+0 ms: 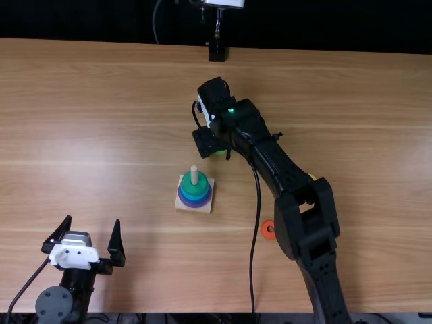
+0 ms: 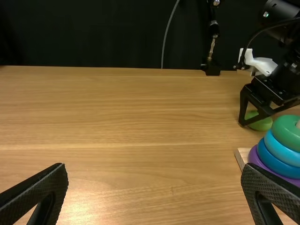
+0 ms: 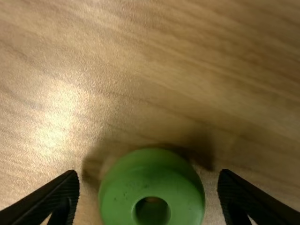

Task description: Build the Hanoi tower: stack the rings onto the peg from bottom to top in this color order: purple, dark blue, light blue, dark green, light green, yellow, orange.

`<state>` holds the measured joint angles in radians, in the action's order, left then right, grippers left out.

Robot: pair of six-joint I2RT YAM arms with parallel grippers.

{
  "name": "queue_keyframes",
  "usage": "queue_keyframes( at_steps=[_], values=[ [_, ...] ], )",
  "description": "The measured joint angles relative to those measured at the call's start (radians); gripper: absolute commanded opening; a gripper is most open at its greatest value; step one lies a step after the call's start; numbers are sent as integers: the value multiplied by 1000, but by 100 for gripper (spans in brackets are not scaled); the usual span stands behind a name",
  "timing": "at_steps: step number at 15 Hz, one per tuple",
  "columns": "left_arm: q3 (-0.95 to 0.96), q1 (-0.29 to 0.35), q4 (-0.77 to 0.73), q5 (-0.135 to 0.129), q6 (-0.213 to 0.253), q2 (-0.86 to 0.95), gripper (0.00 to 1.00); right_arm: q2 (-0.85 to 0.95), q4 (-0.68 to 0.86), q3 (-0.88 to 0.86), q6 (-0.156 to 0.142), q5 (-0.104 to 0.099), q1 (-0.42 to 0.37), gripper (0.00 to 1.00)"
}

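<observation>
On the smooth, grained wooden surface (image 1: pixel 101 121), the light green ring (image 3: pixel 152 183), round and a little shiny, lies between the wide-apart fingers of the right pincer (image 1: pixel 208 142). Near it, the wooden peg (image 1: pixel 194 175) carries four thick rings, dark green uppermost. The left pincer (image 1: pixel 93 226) is also wide, with rough-textured fingers (image 2: pixel 35 187).

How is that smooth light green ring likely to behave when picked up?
The light green ring, undented and round, is probably stiff. Its smooth, curved rim could slip if pinched off-centre. Lying flat, it seems unlikely to roll.
</observation>
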<state>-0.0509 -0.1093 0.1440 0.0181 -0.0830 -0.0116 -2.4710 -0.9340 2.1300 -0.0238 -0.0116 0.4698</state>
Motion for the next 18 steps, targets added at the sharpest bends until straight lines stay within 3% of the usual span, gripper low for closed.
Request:
queue_keyframes(
  at_steps=[2, 5, 12, 15, 18],
  values=[
    [0, 0, 0, 0, 0, 0, 100, 0, -24, 0, -1, 0, 0, 29],
    [0, 0, 0, 0, 0, 0, 100, 0, -34, 0, 0, 0, 0, 0],
    [0, 0, 0, 0, 0, 0, 100, 0, -48, 0, 0, 1, 2, 0],
    [0, 0, 0, 0, 0, 0, 100, 64, -115, -72, 2, 24, 2, 0],
    [0, 0, 0, 0, 0, 0, 100, 254, -115, -167, 4, 46, 2, 0]
  ],
)
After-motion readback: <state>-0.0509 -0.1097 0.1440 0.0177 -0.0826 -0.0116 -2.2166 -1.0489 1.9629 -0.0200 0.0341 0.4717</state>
